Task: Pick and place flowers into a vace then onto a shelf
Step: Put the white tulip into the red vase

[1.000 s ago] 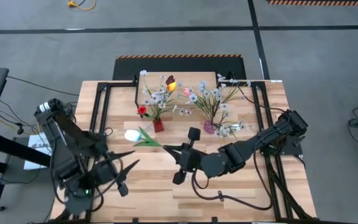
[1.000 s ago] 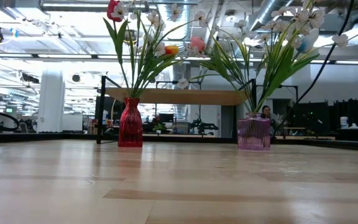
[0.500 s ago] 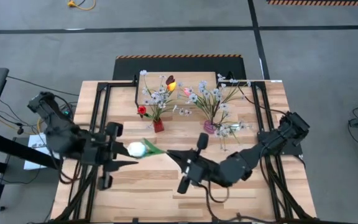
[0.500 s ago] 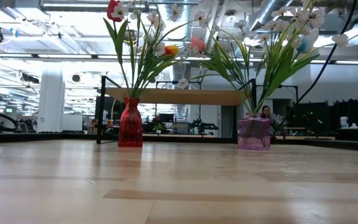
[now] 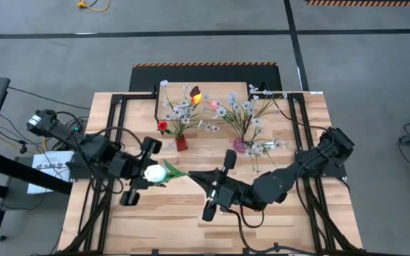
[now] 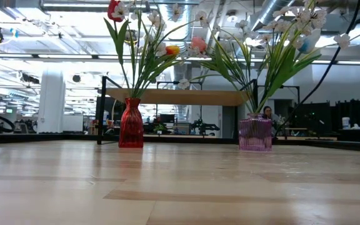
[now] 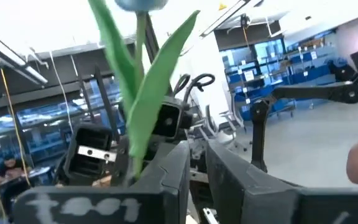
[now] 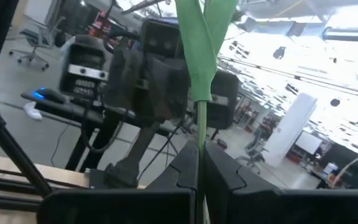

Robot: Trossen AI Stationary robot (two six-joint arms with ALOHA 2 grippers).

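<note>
Now that the left gripper is beside the white tulip at mid-table, you hold it from one end: the right gripper pinches its stem, so a handover looks due.

Two vases side by side before the shelf — flower between both grippers

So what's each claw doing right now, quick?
Left gripper: fingers closed beside the white tulip, near its leaves.
Right gripper: fingers shut on the same tulip's stem end.
</note>
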